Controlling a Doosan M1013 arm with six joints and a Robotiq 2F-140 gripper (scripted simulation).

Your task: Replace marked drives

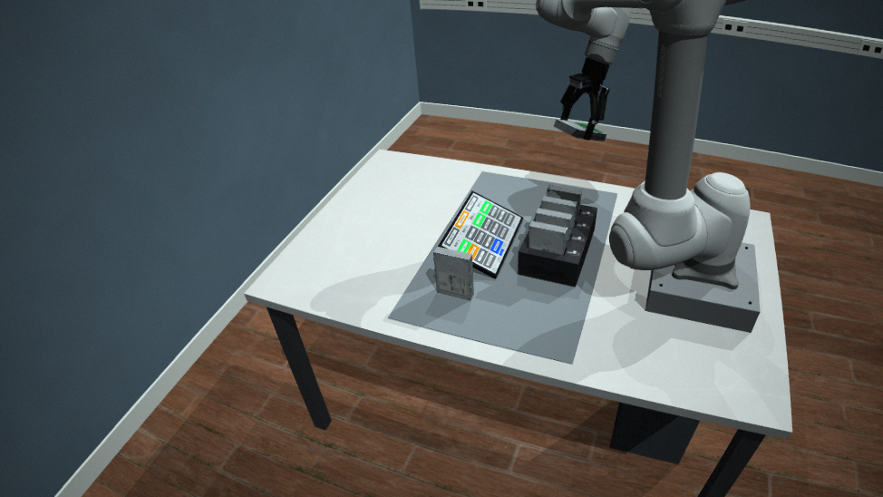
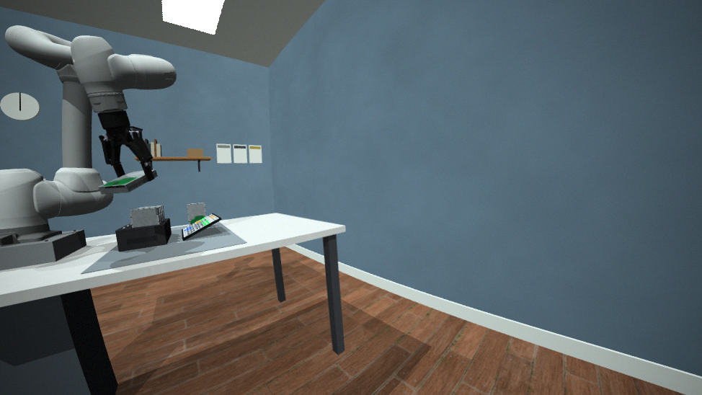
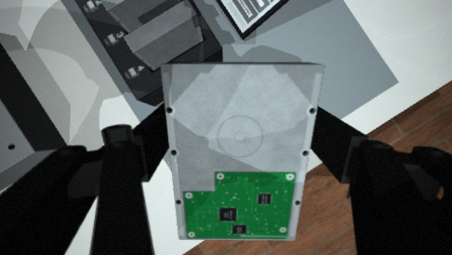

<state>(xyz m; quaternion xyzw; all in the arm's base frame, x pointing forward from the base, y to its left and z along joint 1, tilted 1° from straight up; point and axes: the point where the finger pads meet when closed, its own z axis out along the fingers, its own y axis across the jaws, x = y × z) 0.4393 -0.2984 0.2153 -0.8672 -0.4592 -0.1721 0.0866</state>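
Observation:
My gripper (image 1: 578, 126) (image 2: 135, 177) (image 3: 238, 119) is shut on a drive (image 1: 570, 127) (image 2: 128, 182) (image 3: 242, 93) by its long edges, high above the table's back. The drive lies nearly flat, tilted, its green board towards the wrist camera. The black dock (image 1: 546, 268) (image 2: 142, 238) (image 3: 98, 25) stands on the mat (image 1: 493, 334) (image 2: 105, 264) (image 3: 363, 70) with several upright drives (image 1: 546, 238) (image 2: 145, 215) (image 3: 165, 37). Another drive (image 1: 453, 275) (image 2: 196, 208) stands on the mat near the screen (image 1: 481, 231) (image 2: 202, 228) (image 3: 253, 14). Its third row ends blue; its fourth has green and orange cells.
The arm's base (image 1: 703, 299) (image 2: 29, 255) stands on the white table (image 1: 345, 247) (image 2: 294, 228) beside the mat, close to the dock. The tilted screen stands between the dock and the drive on the mat. Walls rise behind the table, and a shelf (image 2: 179, 158) hangs on one.

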